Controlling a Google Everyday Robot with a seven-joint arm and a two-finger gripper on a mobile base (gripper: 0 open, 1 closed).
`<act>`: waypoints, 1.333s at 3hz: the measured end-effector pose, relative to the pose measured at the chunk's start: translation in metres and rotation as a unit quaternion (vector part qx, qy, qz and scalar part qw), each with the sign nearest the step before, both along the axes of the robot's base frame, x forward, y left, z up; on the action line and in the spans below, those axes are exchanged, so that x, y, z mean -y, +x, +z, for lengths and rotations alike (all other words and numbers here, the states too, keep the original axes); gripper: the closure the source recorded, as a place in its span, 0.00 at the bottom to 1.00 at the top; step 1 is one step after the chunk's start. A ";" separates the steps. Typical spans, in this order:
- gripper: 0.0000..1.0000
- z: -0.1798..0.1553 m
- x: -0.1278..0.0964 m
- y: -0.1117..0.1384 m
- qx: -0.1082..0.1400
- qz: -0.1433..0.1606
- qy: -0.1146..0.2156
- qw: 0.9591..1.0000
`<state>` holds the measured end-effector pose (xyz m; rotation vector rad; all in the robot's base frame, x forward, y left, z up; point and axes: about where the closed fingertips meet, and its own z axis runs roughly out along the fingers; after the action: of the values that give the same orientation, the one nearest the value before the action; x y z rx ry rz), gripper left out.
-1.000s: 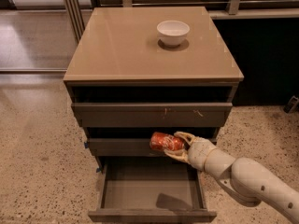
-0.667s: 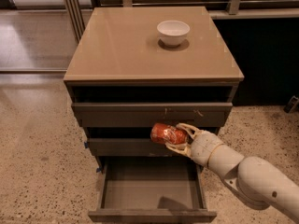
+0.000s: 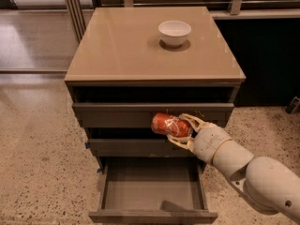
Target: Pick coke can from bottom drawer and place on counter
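The coke can [image 3: 166, 124] is a red-orange can lying on its side in my gripper [image 3: 183, 131]. The gripper is shut on it, one finger above and one below. It is held in the air in front of the upper drawer fronts, above the open bottom drawer [image 3: 152, 191], whose grey floor is bare. The tan counter [image 3: 122, 46] tops the cabinet, above the can. My white arm reaches in from the lower right.
A white bowl [image 3: 174, 32] stands on the counter toward the back right. The scratched-front drawer [image 3: 117, 115] is right behind the can. Speckled floor [image 3: 42, 163] surrounds the cabinet. A dark wall panel [image 3: 269, 64] is to the right.
The gripper has lifted the can upward from in front of the middle drawer to the level of the upper drawer front.
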<state>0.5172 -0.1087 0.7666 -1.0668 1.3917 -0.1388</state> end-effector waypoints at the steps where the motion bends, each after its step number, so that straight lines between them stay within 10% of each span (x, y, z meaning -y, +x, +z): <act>1: 1.00 0.029 -0.010 -0.007 0.029 0.014 -0.003 0.999; 2: 1.00 0.089 -0.031 -0.034 0.104 0.039 -0.043 0.993; 4: 1.00 0.224 -0.087 -0.050 0.240 0.074 -0.085 0.964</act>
<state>0.4670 -0.0216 0.9910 -1.1814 0.8704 -0.3870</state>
